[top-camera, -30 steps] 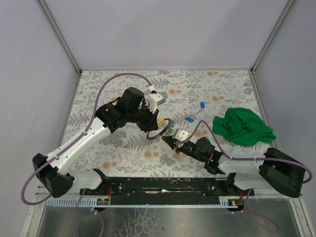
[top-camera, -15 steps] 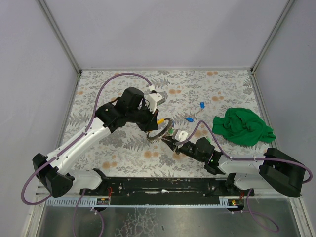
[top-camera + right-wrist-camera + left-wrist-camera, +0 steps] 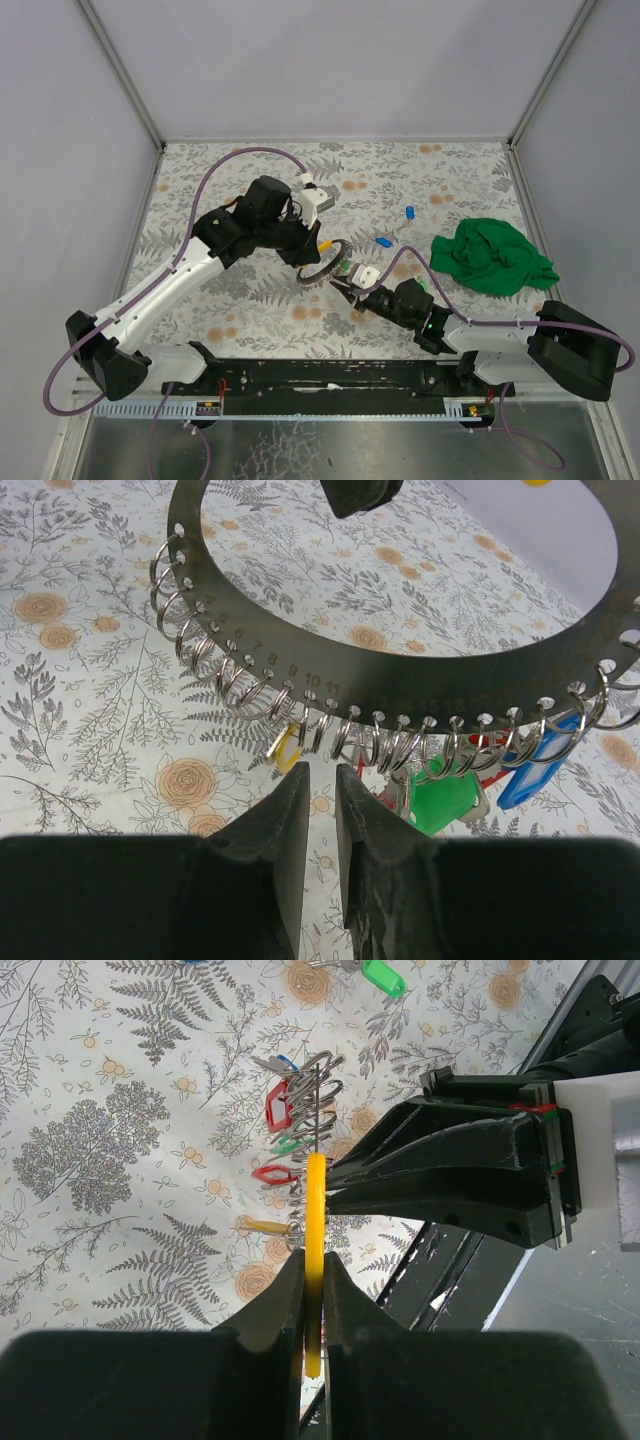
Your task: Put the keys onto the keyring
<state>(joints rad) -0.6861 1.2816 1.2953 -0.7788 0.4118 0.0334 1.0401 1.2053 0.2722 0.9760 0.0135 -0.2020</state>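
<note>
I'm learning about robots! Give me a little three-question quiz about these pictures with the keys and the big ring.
1. True or false: the green cloth is draped over the keyring.
2. What is the left gripper clamped on? A) the keyring B) the cloth C) nothing
3. In the top view, how many blue keys lie loose on the table?

Key: 1 false, the cloth lies apart to the right of the ring; 2 A; 3 two.
</note>
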